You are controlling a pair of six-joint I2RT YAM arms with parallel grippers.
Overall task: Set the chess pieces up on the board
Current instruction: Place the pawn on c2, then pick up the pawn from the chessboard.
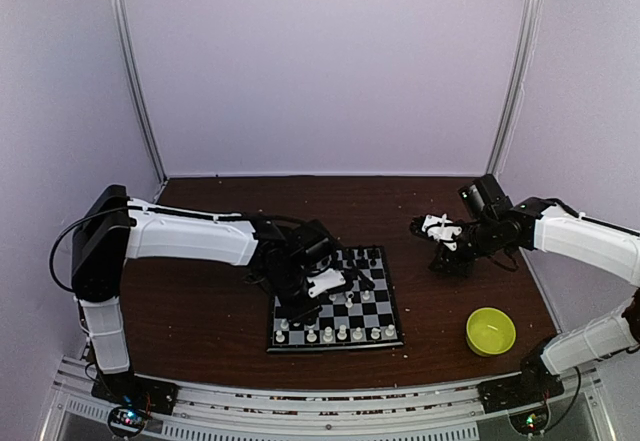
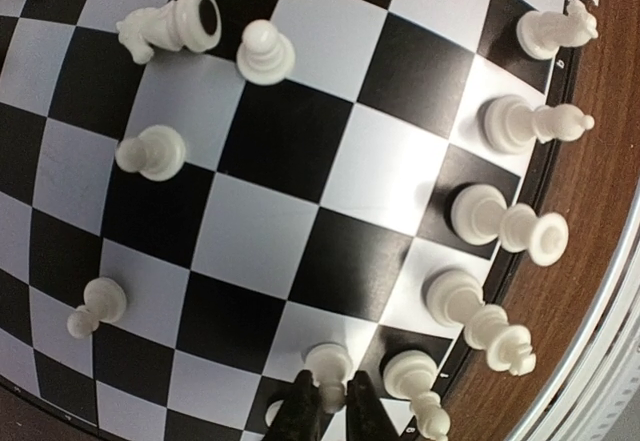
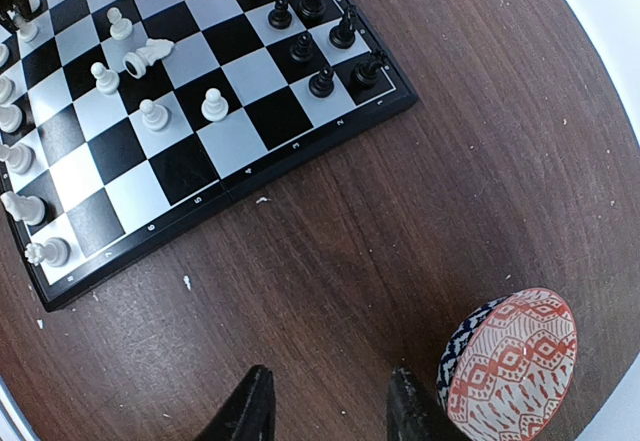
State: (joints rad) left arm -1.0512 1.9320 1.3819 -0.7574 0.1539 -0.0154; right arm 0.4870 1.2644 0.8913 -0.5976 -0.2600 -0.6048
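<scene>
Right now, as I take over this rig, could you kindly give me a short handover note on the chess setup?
Left tool: nearly closed around a white pawn by the board's near edge; grip unclear.
Right tool: open, empty, over the table beside the red-patterned bowl.
Done: white back row and black pieces stand at opposite edges.
To do: one white piece lies toppled mid-board; several white pawns stand scattered.

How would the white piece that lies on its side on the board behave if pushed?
The toppled white piece shows its round base, so it would probably roll in an arc rather than slide straight. It looks like small glossy plastic, likely light and somewhat slippery. A white pawn stands close beside it and might tip if bumped.
</scene>
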